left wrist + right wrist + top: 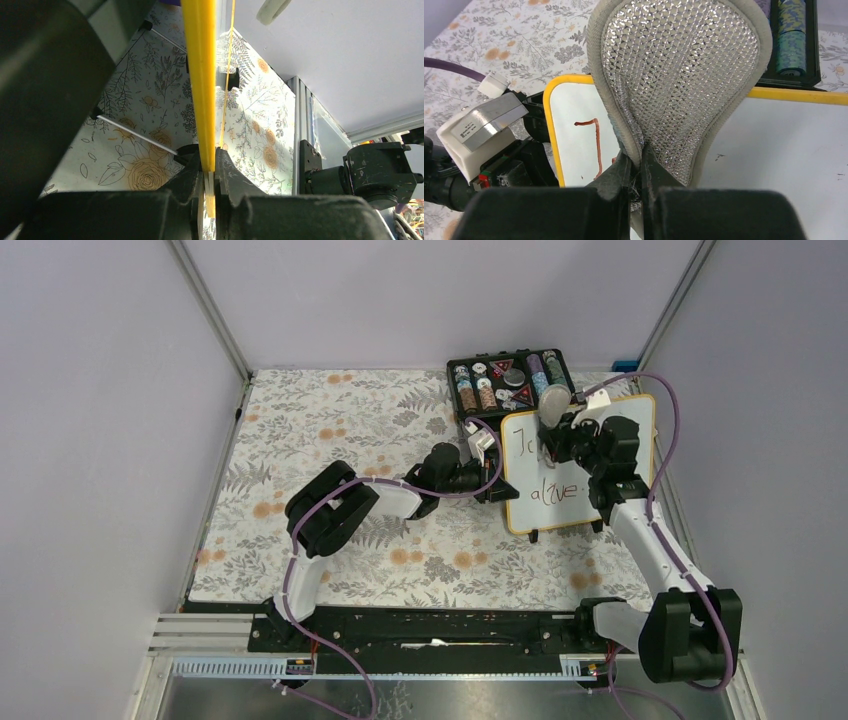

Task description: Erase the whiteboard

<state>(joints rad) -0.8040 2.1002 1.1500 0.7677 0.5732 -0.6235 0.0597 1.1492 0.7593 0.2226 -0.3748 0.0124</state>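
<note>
The whiteboard [530, 470], white with a yellow frame, lies at the right of the table with red writing [524, 445] near its top and more red writing [555, 492] lower down. My left gripper [497, 480] is shut on the board's left edge. The left wrist view shows the yellow frame [200, 75] edge-on, pinched between the jaws of the left gripper [210, 175]. My right gripper [558, 430] hovers over the board's upper part, shut on a silver mesh sponge [553, 405]. In the right wrist view the sponge [679, 75] covers the board's [574, 140] top edge, next to a red stroke [596, 145].
A black case of coloured chips [510, 380] stands just behind the whiteboard, also seen past the sponge as the case [794, 45]. A floral cloth [330, 440] covers the table. Grey walls close in on the left, back and right. A small blue object [625, 365] sits at the back right corner.
</note>
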